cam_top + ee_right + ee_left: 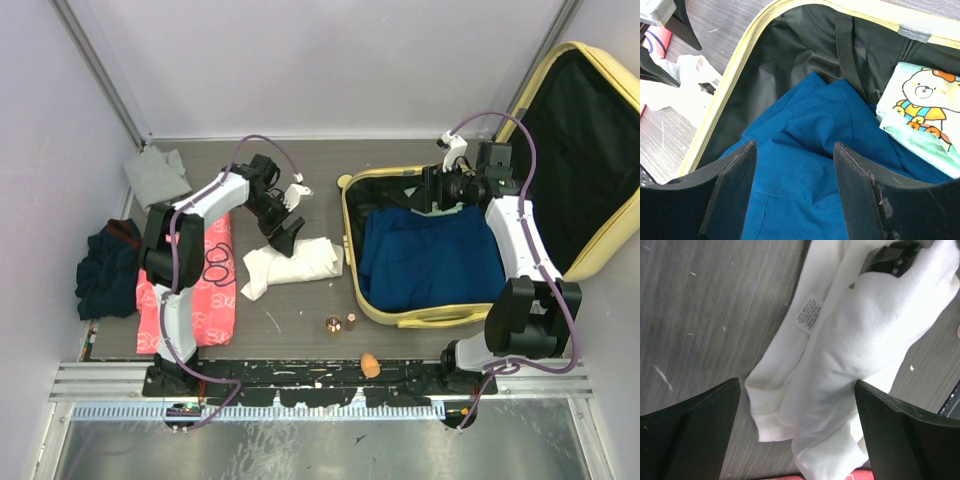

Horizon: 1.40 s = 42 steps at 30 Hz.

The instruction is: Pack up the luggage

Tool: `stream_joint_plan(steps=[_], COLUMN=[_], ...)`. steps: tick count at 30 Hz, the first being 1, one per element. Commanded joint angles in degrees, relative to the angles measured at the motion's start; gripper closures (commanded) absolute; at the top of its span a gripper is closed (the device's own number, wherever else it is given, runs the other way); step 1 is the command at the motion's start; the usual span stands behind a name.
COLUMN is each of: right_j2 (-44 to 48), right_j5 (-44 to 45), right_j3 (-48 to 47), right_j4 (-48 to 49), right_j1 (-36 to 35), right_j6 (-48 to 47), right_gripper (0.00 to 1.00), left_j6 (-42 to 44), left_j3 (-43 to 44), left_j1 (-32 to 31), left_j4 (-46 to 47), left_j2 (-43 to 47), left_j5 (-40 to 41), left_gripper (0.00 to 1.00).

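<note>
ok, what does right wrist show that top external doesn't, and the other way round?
Only right wrist: the bear print on the pale green cloth on the blue garment inside the luggage, plus a black strap on the lining.
Only top external: the dark clothes pile, grey cloth and small orange object near the arm bases.
Both: the luggage's yellow rim, the blue garment, and the white garment on the table beside it.

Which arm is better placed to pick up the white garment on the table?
Probably left. The left gripper, open, hangs right over the white garment; the right gripper is over the blue cloth in the luggage.
</note>
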State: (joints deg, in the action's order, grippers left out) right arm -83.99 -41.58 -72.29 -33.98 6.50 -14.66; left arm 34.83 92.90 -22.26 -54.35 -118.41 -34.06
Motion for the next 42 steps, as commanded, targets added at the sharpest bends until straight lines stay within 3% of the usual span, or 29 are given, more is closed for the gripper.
stream_joint_plan(steps=[1, 7, 14, 17, 26, 35, 42], right_j2=[2.99, 3.87, 4.22, 4.35, 5.55, 7.4, 8.94], right_j5=[-1.92, -1.41, -1.22, -1.3, -2.14, -1.63, -0.98], right_j3=[0.31, 0.8, 0.45, 0.65, 0.76, 1.04, 1.23], right_j4=[1.08, 1.1, 1.11, 1.18, 1.34, 1.62, 1.81], right_j1=[0.11, 0.16, 0.09, 0.09, 0.09, 0.15, 0.63], right_j6=[0.13, -0.19, -0.45, -0.58, 0.05, 1.08, 1.42], right_gripper=[0.32, 0.32, 0.32, 0.32, 0.32, 0.32, 0.33], left_j6=[-2.1, 0.74, 1.12, 0.7, -2.06, -3.85, -6.34], left_j3=[0.53, 1.53, -6.52, -10.46, -18.45, -5.89, 10.19], left_j1=[-0.39, -3.89, -8.0, -9.28, -8.44, -6.33, -6.31], left_j4=[7.84, 2.98, 4.56, 5.13, 4.39, -0.74, -0.08], left_j2=[1.14, -2.8, -1.48, 0.34, 10.44, 22.44, 20.33], left_j5=[1.87, 4.18, 8.47, 10.48, 7.74, 6.59, 9.85], left_gripper=[0.02, 0.0, 0.12, 0.28, 1.0, 1.0, 1.0])
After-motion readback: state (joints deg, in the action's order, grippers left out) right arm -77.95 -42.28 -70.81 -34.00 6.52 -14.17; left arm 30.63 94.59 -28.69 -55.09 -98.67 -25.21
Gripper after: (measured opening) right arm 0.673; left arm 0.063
